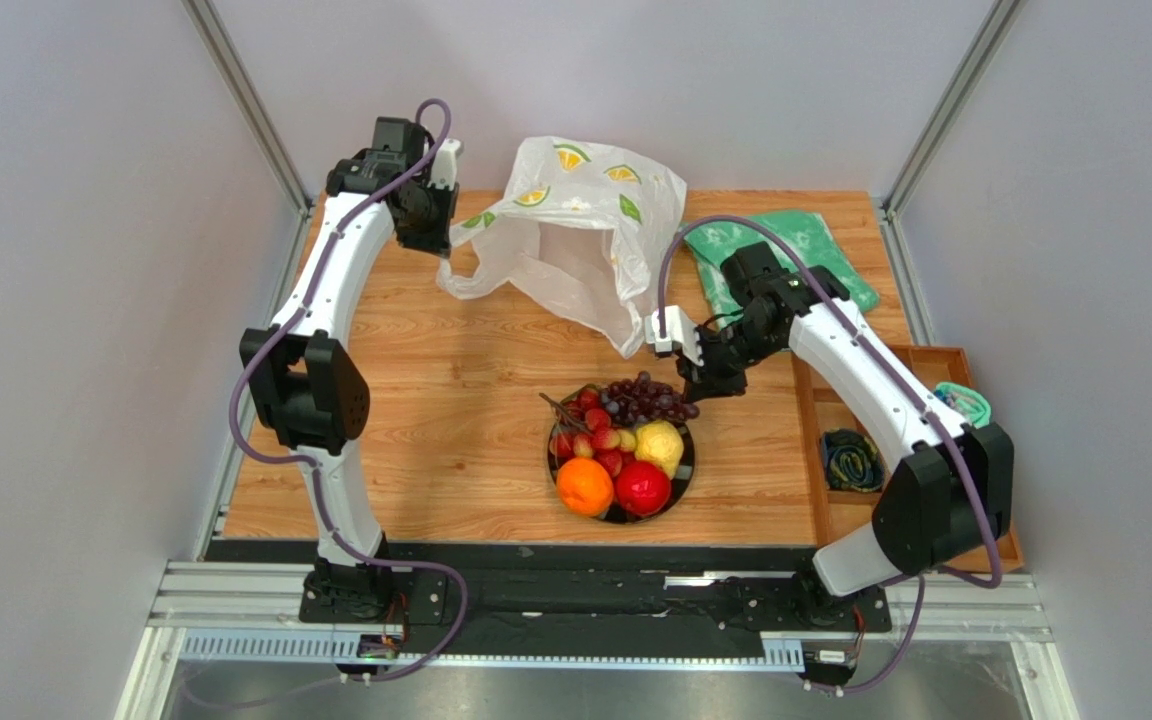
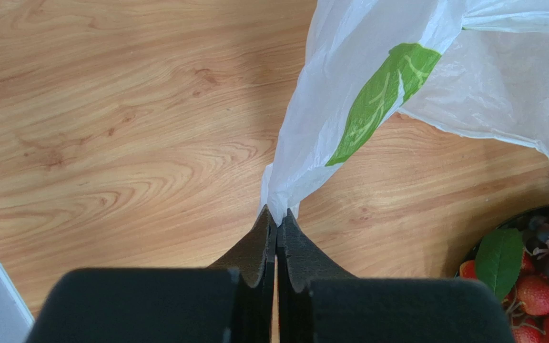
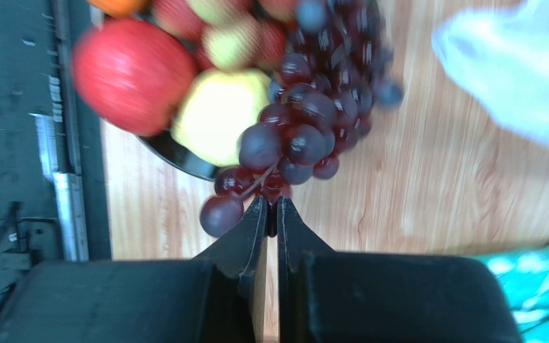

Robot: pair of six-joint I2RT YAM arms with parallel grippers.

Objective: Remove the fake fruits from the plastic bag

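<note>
On the counter (image 1: pixel 432 420) the fruits (image 1: pixel 620 465) lie heaped on a plate (image 3: pixel 177 158) near the front, the right fingers (image 3: pixel 245 236) pinched on the stem of the grapes (image 3: pixel 306 121) straight ahead of them, while the left fingers (image 2: pixel 256 250) clamp an edge of the bag (image 1: pixel 582 225) at the far left.

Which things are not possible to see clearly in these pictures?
- Top view: contents of the bag; its own folds hide them.
- Right wrist view: blurred, so whether the right gripper pinches the grapes is unclear.
- Left wrist view: the fruits are cut off by the corner.
- Top view: items in the tray are too small, partly behind the right arm.
</note>
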